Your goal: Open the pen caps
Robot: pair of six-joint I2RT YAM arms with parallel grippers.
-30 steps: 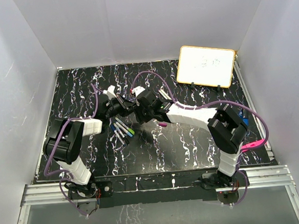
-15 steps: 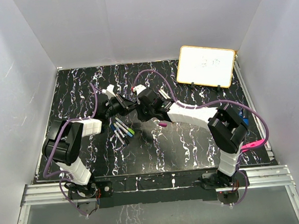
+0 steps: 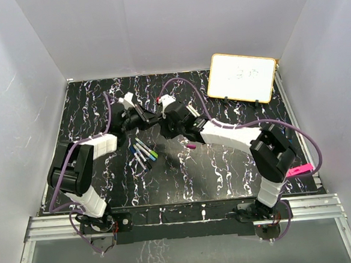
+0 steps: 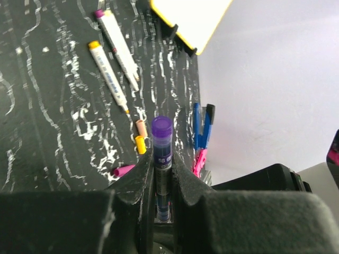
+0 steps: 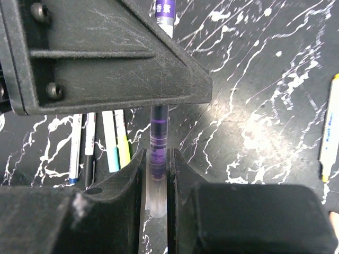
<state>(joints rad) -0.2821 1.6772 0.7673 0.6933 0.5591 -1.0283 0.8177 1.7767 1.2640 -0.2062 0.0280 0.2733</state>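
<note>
Upper centre of the overhead view: my left gripper (image 4: 161,163) is clenched on the barrel of the purple pen (image 4: 162,151). Its long axis runs rightward straight into my right gripper (image 5: 155,172), which is clamped round the clear end (image 5: 157,156). I should pull apart along that line.

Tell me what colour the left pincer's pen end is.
Purple end on the pen in the left pincer; clearest in left wrist view.
</note>
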